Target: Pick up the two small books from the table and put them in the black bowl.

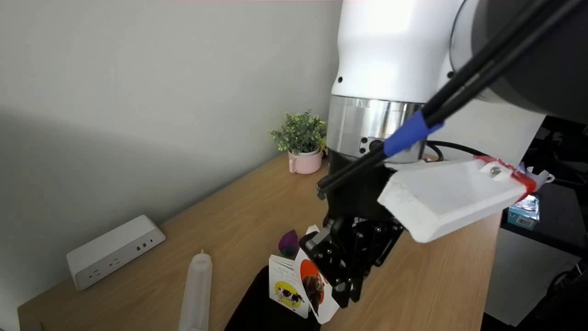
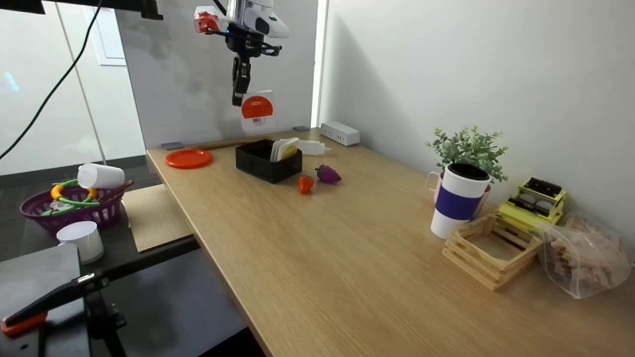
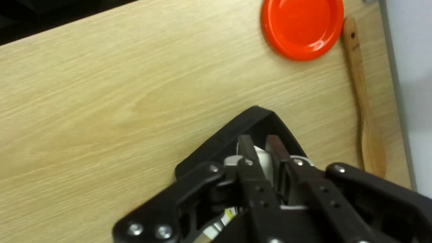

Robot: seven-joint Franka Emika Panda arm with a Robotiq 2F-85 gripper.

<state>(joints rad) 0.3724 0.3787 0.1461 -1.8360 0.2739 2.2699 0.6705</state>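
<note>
Left to right in an exterior view, we find the red plate (image 2: 189, 158), below and left of the tool (image 2: 237, 100); the red-marked book (image 2: 258, 109), which the tool grasps near its edge; then, below and right of the tool, the black box (image 2: 258, 167) on the tabletop (image 2: 317, 238), with the cow book (image 2: 287, 149) standing inside. Lowered here, we judge, the red-marked book could catch on the cow book's spread pages or swivel in so slight a grip. An exterior view gives us the red-marked book's barcode (image 2: 258, 120), an exterior view its brown animal (image 1: 314, 287); the wrist view alone shows the wooden spoon (image 3: 368, 128) whole.
</note>
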